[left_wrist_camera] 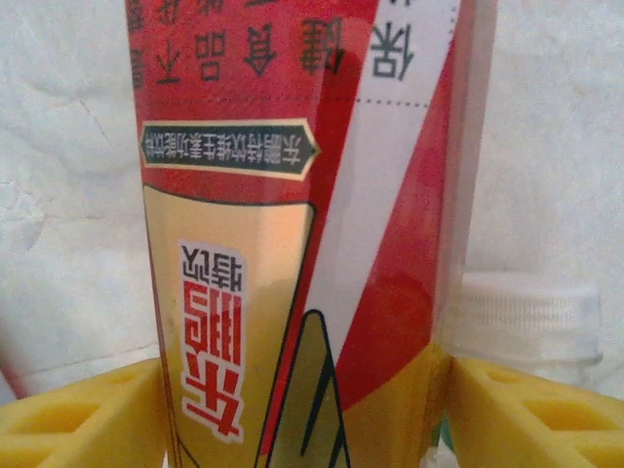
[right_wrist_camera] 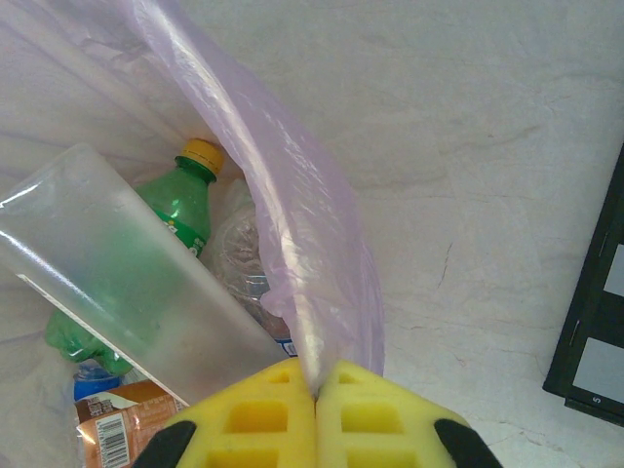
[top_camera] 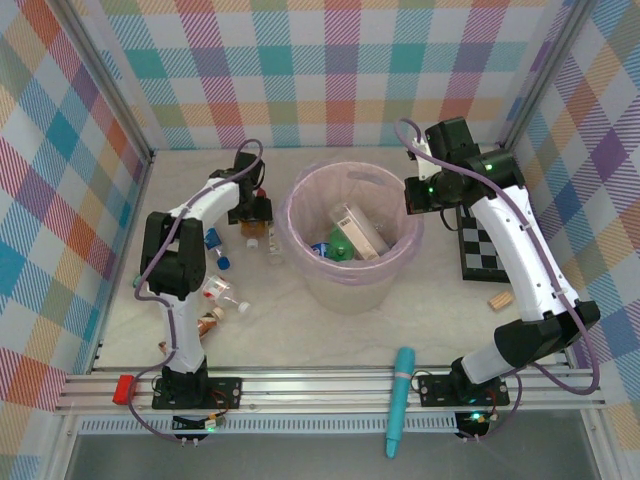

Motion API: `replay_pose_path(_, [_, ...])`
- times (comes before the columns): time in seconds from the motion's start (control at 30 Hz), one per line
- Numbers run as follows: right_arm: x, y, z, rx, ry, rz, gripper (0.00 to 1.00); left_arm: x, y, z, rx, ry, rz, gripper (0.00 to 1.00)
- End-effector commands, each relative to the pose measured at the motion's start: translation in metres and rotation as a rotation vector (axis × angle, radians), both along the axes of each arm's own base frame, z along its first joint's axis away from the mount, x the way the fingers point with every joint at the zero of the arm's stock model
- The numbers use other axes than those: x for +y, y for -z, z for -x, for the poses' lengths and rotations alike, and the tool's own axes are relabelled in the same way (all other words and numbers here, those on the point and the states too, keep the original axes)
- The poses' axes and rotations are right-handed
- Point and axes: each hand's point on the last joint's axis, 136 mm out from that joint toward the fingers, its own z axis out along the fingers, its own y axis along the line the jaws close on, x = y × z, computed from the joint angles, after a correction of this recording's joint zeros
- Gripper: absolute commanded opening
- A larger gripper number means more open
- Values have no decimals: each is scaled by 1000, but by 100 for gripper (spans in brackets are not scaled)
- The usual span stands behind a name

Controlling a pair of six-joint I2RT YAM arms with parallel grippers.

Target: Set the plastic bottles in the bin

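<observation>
Tabletop (top_camera: 330, 335), pale and marbled, carries the large round pale bin (top_camera: 350, 290), which stands in the middle between the two arms. A translucent pink plastic bag (right_wrist_camera: 292, 224) lines it and folds over the rim.

Inside the bin several bottles lie in a heap. A frosted clear flat-sided bottle (right_wrist_camera: 127, 283) lies slanted across a green plastic bottle with a yellow cap (right_wrist_camera: 185, 210). A crumpled clear bottle (right_wrist_camera: 244, 258) sits beside the green one against the liner. Lower down there is a blue cap (right_wrist_camera: 93, 375) and a copper-brown labelled bottle with a barcode (right_wrist_camera: 122, 424).

The flat black-and-white checkered board (top_camera: 485, 250) lies to the right of the bin, well clear of it. A long teal pen-shaped tube (top_camera: 400, 400) rests across the near rail.

The right gripper (right_wrist_camera: 317, 385) hangs at the bin's right rim. Its yellow fingers are pressed together and the edge of the pink bag runs down into the seam between them.

The left gripper (top_camera: 253, 213) is down on the tabletop just left of the bin, its yellow fingers (left_wrist_camera: 88, 419) set close against both sides of a red-and-gold labelled plastic bottle (left_wrist_camera: 292, 195). A white-capped clear bottle (left_wrist_camera: 526, 317) lies just to the right of it.

More loose plastic bottles (top_camera: 225, 295) lie scattered on the tabletop to the left of the bin, some with blue caps.
</observation>
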Motion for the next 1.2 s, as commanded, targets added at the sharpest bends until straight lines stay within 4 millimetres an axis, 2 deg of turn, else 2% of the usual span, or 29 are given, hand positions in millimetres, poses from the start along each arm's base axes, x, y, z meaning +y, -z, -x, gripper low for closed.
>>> replay_pose_path(0.0, [8, -16, 0, -51, -40, -44, 1, 7, -1, -3, -5, -24, -11, 61])
replay_pose_path(0.13, [9, -17, 1, -55, -44, -48, 1, 10, -25, -3, -51, -31, -12, 59])
replay_pose_path(0.3, [11, -20, 2, -62, -49, -69, 1, 13, -76, 1, -139, -32, -10, 57])
replay_pose_path(0.43, [14, -23, 3, -66, -55, -92, 1, 20, -125, 12, -224, -33, -20, 57])
replay_pose_path(0.57, [19, -26, 6, -68, -68, -120, 1, 18, -183, 35, -323, -6, 35, 57])
replay_pose_path(0.7, [17, -26, 7, -73, -58, -119, 1, -7, -240, 72, -407, 105, 159, 56])
replay_pose_path(0.83, [14, -25, 7, -76, -44, -110, 2, -15, -305, 114, -558, 158, 180, 52])
replay_pose_path(0.93, [13, -23, 6, -73, -38, -101, 2, -34, -349, 144, -650, 220, 310, 50])
replay_pose_path(1.07, [12, -20, 5, -69, -29, -99, 2, -94, -376, 176, -638, 389, 619, 47])
replay_pose_path(1.17, [14, -20, 4, -69, -29, -109, 2, -129, -375, 187, -614, 465, 662, 46])
